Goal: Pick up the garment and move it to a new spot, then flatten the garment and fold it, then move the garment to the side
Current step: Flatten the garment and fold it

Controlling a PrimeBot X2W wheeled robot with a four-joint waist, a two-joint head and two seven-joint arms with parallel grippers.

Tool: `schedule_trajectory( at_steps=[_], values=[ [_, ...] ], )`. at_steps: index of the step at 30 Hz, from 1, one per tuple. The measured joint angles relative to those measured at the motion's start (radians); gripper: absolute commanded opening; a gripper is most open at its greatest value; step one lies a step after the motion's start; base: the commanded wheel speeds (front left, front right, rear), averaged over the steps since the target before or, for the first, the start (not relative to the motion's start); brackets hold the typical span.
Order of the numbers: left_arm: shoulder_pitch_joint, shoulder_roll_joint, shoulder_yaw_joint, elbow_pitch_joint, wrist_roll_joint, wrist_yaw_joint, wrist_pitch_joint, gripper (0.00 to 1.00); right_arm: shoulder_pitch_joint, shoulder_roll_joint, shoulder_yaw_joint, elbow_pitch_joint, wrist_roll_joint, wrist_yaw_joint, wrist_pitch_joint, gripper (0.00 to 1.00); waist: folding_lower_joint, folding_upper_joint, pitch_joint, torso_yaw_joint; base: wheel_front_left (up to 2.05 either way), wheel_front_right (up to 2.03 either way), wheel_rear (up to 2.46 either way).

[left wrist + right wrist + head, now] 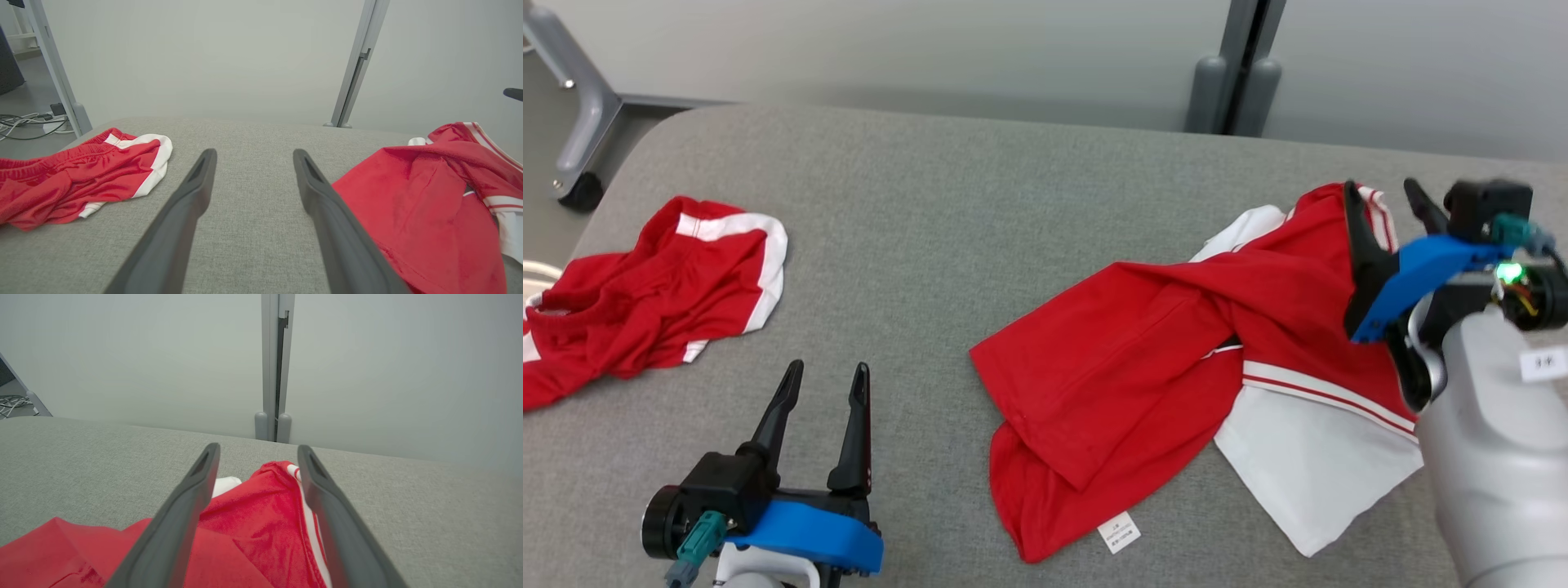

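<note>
The garment (1127,359) is a red top with white panels and a white tag, lying crumpled and partly folded over itself on the right half of the grey padded table (980,188). My right gripper (1384,196) hovers open over its far right end. In the right wrist view the red cloth (261,506) lies below and between the spread fingers of that gripper (258,449), and nothing is pinched. My left gripper (829,371) stands open near the front left, empty, over bare table (254,155). From the left wrist the garment (408,192) lies to the right.
Red shorts with white trim (645,302) lie bunched at the table's left edge, and show again in the left wrist view (73,179). A grey partition post (1233,73) stands behind the table. Bare grey surface lies between the two pieces of clothing.
</note>
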Motion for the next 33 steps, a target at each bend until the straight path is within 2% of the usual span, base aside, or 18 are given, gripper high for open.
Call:
schedule_trajectory(
  at_steps=[6, 13, 20, 25, 33],
  values=[
    [0.039, 0.011, 0.003, 0.001, -0.009, 0.009, 0.005, 1.00, 0.172, 0.021, 0.055, -0.120, 0.060, 0.000, -0.097, 1.00, -0.0001, 0.0000, -0.060, -0.041, 0.00, 0.00, 0.00],
    [0.079, 0.022, 0.013, -0.012, -0.023, 0.027, 0.008, 1.00, 0.447, 0.050, 0.049, -0.430, 0.082, 0.000, -0.149, 1.00, -0.0001, -0.0002, -0.113, -0.102, 0.00, 0.00, 0.00],
    [0.094, 0.031, 0.020, -0.017, -0.028, 0.035, 0.007, 1.00, 0.686, 0.077, 0.046, -0.690, 0.065, 0.000, -0.142, 1.00, -0.0001, -0.0003, -0.139, -0.143, 0.00, 0.00, 0.00],
    [0.103, 0.032, 0.021, -0.014, -0.033, 0.039, 0.007, 1.00, 0.757, 0.080, 0.052, -0.774, 0.060, 0.000, -0.085, 1.00, 0.0000, -0.0002, -0.151, -0.164, 0.00, 0.00, 0.00],
    [0.107, 0.025, 0.002, 0.000, -0.045, 0.041, 0.039, 1.00, 0.781, 0.082, 0.078, -0.824, 0.095, 0.000, -0.051, 1.00, 0.0000, -0.0002, -0.150, -0.193, 0.00, 0.00, 0.00]
  ],
)
